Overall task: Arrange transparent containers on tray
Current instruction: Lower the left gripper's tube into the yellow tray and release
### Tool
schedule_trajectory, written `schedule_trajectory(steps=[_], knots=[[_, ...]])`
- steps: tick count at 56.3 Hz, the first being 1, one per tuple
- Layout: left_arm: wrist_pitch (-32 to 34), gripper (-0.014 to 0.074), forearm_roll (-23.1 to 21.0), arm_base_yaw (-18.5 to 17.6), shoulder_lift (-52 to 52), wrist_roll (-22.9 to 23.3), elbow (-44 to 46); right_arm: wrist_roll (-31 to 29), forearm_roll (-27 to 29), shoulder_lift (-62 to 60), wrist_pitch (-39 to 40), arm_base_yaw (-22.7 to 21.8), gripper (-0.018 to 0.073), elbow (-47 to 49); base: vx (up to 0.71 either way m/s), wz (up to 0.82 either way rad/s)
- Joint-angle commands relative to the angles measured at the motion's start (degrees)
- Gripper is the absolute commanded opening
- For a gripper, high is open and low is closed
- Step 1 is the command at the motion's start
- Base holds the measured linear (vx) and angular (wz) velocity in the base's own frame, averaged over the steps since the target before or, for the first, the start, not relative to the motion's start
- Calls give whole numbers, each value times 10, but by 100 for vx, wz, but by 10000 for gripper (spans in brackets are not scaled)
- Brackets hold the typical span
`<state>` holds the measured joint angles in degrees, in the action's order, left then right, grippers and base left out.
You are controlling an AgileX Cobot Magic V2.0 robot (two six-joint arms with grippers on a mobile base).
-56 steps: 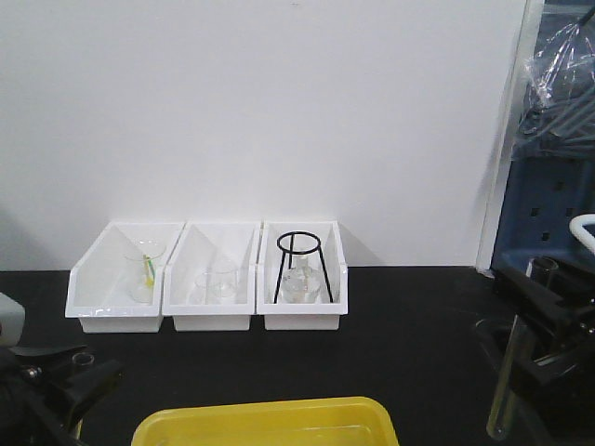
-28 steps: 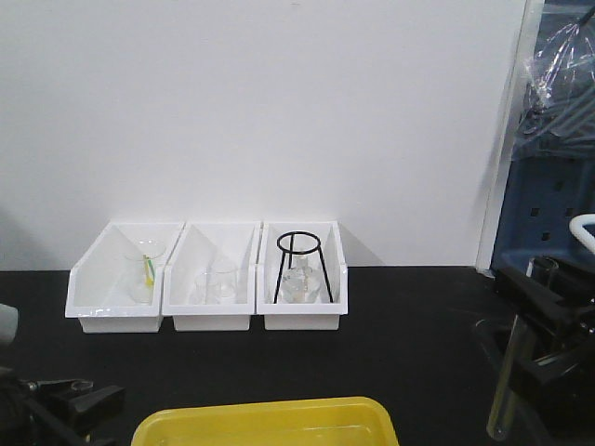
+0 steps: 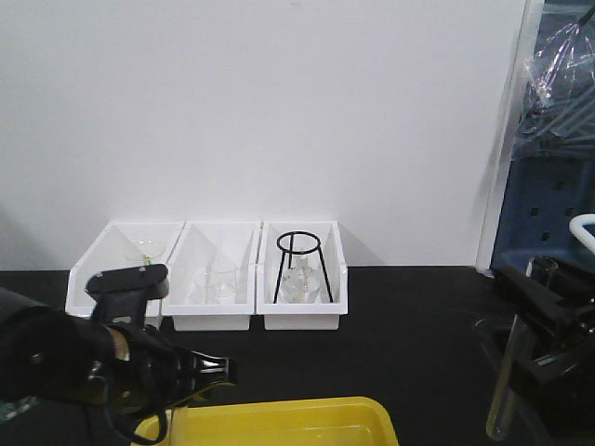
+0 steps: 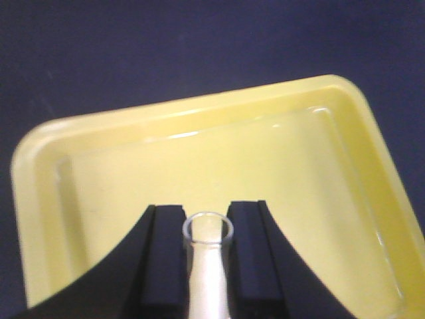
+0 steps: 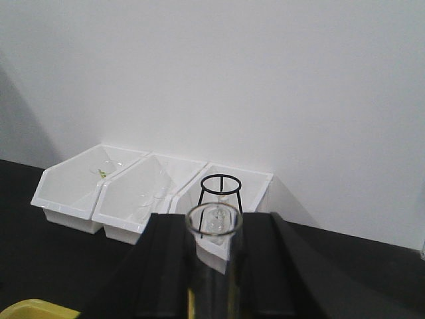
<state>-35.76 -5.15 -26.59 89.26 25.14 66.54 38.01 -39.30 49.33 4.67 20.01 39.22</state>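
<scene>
The left wrist view looks straight down on the yellow tray (image 4: 199, 106). My left gripper (image 4: 207, 211) hangs over the tray's floor, shut on a clear test tube (image 4: 208, 279) whose open rim points toward the camera. From the front, the left gripper (image 3: 200, 376) hovers over the left end of the tray (image 3: 297, 415), and its tube is partly hidden by the arm. At the right edge my right gripper (image 3: 522, 325) is shut on a second test tube (image 3: 505, 381), held nearly upright beside the tray. The right wrist view shows this gripper (image 5: 214, 222), this tube (image 5: 214, 279) and a tray corner (image 5: 33, 309).
Three white bins (image 3: 212, 321) stand in a row against the white wall. They hold small beakers, a flask and a black ring tripod (image 3: 299, 260). A blue cabinet (image 3: 548, 214) rises at the far right. The tabletop is black.
My left arm has swung in from the bottom-left corner and now hangs over the tray's left end, blocking part of the left bin. The right arm and its tube have not moved.
</scene>
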Motion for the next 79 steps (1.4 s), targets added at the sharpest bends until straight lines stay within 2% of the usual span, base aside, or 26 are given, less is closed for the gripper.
schedule_trajectory(steps=[1,12,17,24,34,43,58,64,70,79], knots=[[14,-1,-28,7,29,7,36,-3,3,-7,36,0,-11,19,0,0],[3,-1,-3,10,104,6,45,18,3,-7,36,0,-11,19,0,0],[4,0,-5,10,120,12,45,25,3,-7,36,0,-11,19,0,0],[2,4,-10,10,137,43,45,25,3,-7,36,0,-11,19,0,0],[-1,35,-9,10,153,44,44,25,3,-7,36,0,-11,19,0,0],[-2,111,-9,10,164,42,44,25,3,-7,36,0,-11,19,0,0],[-5,313,-6,10,175,42,44,25,3,-7,39,0,-11,19,0,0],[-3,376,10,10,175,43,44,25,3,-7,39,0,-11,19,0,0],[-7,413,23,10,172,46,44,27,3,-7,39,0,-11,19,0,0],[-12,417,25,10,160,46,52,29,3,-7,37,0,-11,19,0,0]])
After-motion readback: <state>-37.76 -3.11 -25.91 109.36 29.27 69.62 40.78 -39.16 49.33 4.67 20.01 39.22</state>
